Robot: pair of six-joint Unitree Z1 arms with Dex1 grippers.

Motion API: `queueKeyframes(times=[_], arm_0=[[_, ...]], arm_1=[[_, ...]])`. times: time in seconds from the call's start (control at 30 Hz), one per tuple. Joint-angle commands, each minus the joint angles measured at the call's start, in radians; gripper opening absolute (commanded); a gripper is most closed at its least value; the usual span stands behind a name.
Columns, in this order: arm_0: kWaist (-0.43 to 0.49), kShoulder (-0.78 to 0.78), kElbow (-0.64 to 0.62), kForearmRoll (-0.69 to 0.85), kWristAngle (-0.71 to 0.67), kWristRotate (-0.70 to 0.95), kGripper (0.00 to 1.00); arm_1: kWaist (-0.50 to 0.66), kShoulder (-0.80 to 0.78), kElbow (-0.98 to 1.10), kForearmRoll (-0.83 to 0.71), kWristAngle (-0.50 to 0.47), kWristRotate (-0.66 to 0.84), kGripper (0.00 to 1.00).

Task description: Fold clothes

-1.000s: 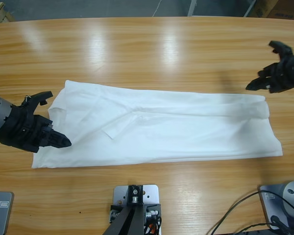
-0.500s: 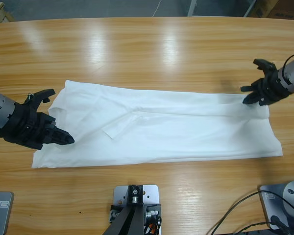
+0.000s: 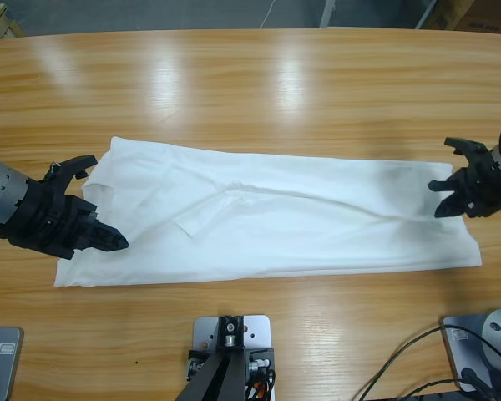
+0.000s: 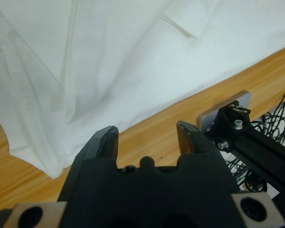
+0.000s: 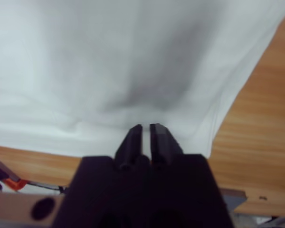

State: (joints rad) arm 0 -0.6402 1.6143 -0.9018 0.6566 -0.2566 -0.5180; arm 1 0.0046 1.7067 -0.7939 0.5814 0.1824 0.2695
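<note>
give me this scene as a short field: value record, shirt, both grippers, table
shirt: white T-shirt lying lengthwise on the table, already folded into a long band, wrinkled
left gripper: left gripper at the shirt's left end, jaws open, nothing between them
right gripper: right gripper at the shirt's right end, jaws nearly closed with a thin strip of white between them, seemingly pinching the fabric edge
table: wooden table, bare beyond the shirt's far edge
</note>
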Motion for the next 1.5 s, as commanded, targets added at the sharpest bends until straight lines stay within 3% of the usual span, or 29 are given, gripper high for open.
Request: queueKeyframes(times=[0.03, 0.13, 0.17, 0.2, 0.4, 0.57, 0.63, 0.7, 0.77, 0.83, 1.2, 1.5], arm_0=[[-0.009, 0.001, 0.055, -0.013, -0.016, -0.011, 0.471], [-0.009, -0.007, 0.064, -0.024, -0.002, -0.011, 0.471], [-0.009, -0.015, 0.064, -0.032, 0.010, -0.015, 0.471], [-0.009, -0.024, 0.066, -0.041, 0.020, -0.022, 0.471], [-0.008, -0.078, 0.103, -0.095, 0.078, -0.041, 0.471], [-0.007, -0.051, 0.112, -0.116, 0.070, -0.044, 0.475], [-0.007, -0.041, 0.113, -0.132, 0.086, 0.031, 0.656], [-0.007, -0.033, 0.100, -0.138, 0.126, 0.234, 0.810], [-0.007, -0.006, 0.072, -0.137, 0.127, 0.377, 0.873], [-0.007, 0.042, 0.035, -0.126, 0.126, 0.517, 0.876], [0.090, 0.274, -0.242, 0.001, 0.037, 0.736, 0.859], [0.111, 0.338, -0.252, 0.054, -0.040, 0.805, 0.826]], arm_1=[[0.073, -0.206, -0.021, -0.085, 0.021, 0.030, 0.410], [0.228, -0.249, -0.102, -0.117, 0.035, 0.029, 0.364], [0.269, -0.230, -0.113, -0.117, 0.019, 0.035, 0.119], [0.302, -0.207, -0.113, -0.125, -0.004, 0.045, 0.000], [0.449, -0.052, -0.118, -0.251, -0.029, 0.139, 0.000], [0.479, -0.009, -0.152, -0.281, -0.016, 0.163, 0.000], [0.479, -0.007, -0.148, -0.281, -0.012, 0.162, 0.000], [0.479, -0.005, -0.135, -0.285, -0.009, 0.162, 0.000], [0.479, -0.009, -0.120, -0.289, -0.010, 0.161, 0.000], [0.479, -0.010, -0.109, -0.297, -0.011, 0.162, 0.000], [0.478, 0.006, -0.084, -0.314, -0.009, 0.157, 0.000], [0.440, 0.010, -0.071, -0.328, -0.006, 0.143, 0.000]])
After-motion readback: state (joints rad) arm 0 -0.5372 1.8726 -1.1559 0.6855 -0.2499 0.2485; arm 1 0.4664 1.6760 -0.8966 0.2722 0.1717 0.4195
